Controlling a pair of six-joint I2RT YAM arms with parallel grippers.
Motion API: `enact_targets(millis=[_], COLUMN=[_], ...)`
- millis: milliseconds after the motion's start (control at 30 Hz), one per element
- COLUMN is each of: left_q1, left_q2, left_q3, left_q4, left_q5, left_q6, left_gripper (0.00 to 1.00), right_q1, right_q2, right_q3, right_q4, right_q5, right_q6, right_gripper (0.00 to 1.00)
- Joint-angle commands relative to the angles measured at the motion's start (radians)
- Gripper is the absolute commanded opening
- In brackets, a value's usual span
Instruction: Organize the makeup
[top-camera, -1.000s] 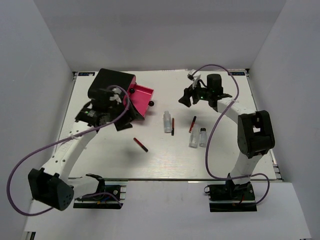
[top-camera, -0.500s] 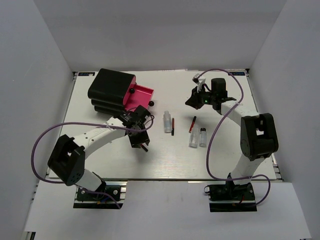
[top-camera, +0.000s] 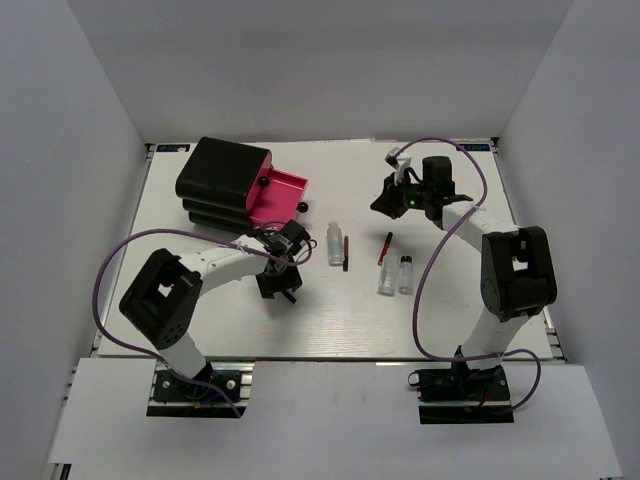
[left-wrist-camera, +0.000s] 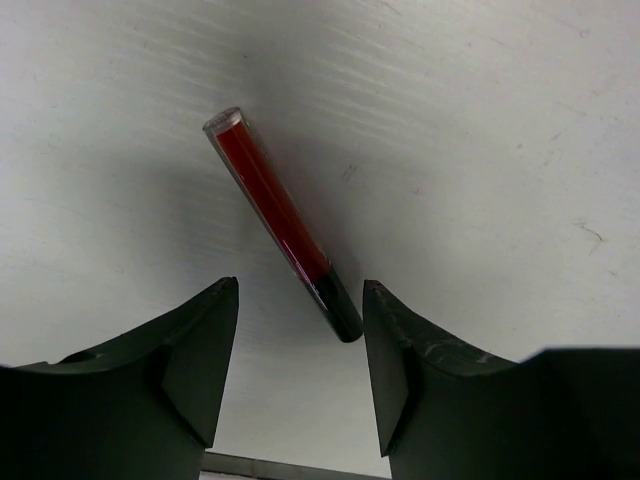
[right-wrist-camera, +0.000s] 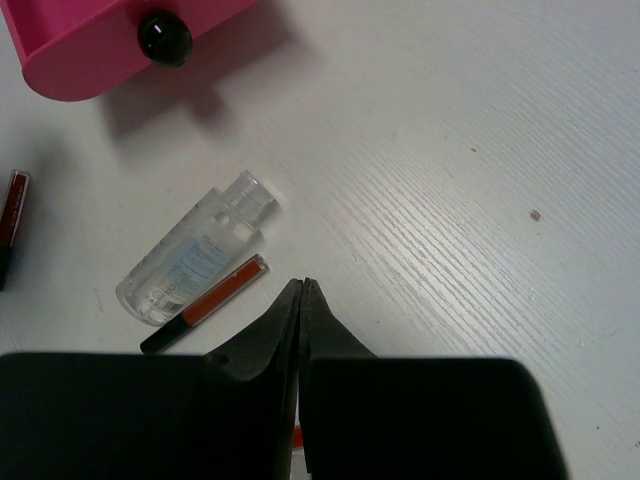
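A slim dark-red stick with a black cap (left-wrist-camera: 280, 225) lies on the white table. Its cap end reaches between the fingers of my left gripper (left-wrist-camera: 300, 285), which stands open just over it without touching. From above, the left gripper (top-camera: 279, 282) covers that stick. My right gripper (right-wrist-camera: 303, 285) is shut on nothing and hovers at the back right (top-camera: 386, 201). Below it lie a small clear bottle (right-wrist-camera: 195, 255) and an orange-red stick (right-wrist-camera: 205, 303). The top view shows that bottle (top-camera: 335, 243), two sticks (top-camera: 346, 253) (top-camera: 385, 248) and two more clear bottles (top-camera: 387, 278) (top-camera: 405, 273) mid-table.
The black box (top-camera: 225, 180) sits at the back left with one pink drawer (top-camera: 282, 195) pulled open; its black knob (right-wrist-camera: 165, 38) shows in the right wrist view. The left arm stretches low across the table's left half. White walls enclose the table.
My left arm has swung from the black box down to the dark-red stick near the table's front. My right gripper has shifted slightly right and gone from open to shut.
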Motion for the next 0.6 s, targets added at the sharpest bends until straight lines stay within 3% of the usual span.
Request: enact_targets(millis=[0, 167, 567], left_q1=[0.004, 0.014, 0.000], left_q2=[-0.008, 0.042, -0.050], left_q3=[-0.018, -0.030, -0.116], left_q4=[0.072, 0.097, 0.092], left_q5=[-0.052, -0.049, -0.038], left_q6=[-0.001, 0.003, 0.023], left_gripper=[0.63, 0.55, 0.20], right_q1=[-0.006, -0.006, -0.010], right_q2=[-0.020, -0.020, -0.014], right_q3=[-0.004, -0.004, 0.000], right_q4=[-0.005, -0.010, -0.020], right_q5=[-0.021, -0.031, -0.059], right_q6=[0.002, 0.001, -0.007], right_gripper=[0.02, 0.01, 0.01])
